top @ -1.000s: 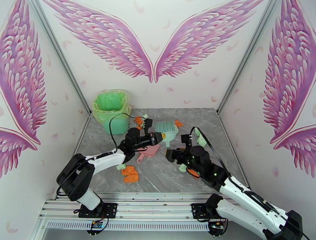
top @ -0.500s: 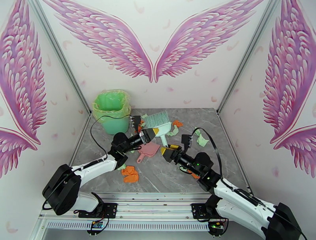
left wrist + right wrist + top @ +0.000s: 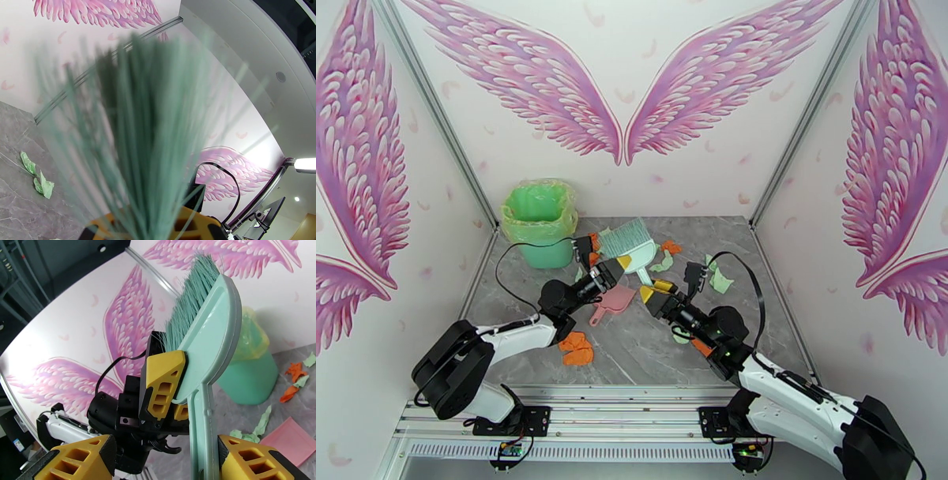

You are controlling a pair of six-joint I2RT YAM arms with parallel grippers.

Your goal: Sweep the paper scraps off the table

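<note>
My left gripper point(image 3: 620, 262) is shut on the teal hand brush point(image 3: 629, 238) at the base of its head, holding it tilted up above the table point(image 3: 758, 268). The bristles point(image 3: 146, 130) fan out from between its fingers. My right gripper point(image 3: 654, 290) stands open, and the brush handle point(image 3: 200, 429) runs down between its yellow fingers point(image 3: 245, 461), close to the right one. Orange paper scraps point(image 3: 577, 348) lie near the front left, and more orange ones point(image 3: 672, 246) sit at the back. Mint green scraps point(image 3: 720, 278) lie to the right.
The pink dustpan point(image 3: 613, 299) lies flat under the two grippers, its corner point(image 3: 290, 441) showing in the right wrist view. A green bin with a yellow liner point(image 3: 539, 221) stands at the back left. Walls close off three sides of the table.
The left arm raised the brush and swung it back and to the left. The right gripper turned and moved up to the brush handle.
</note>
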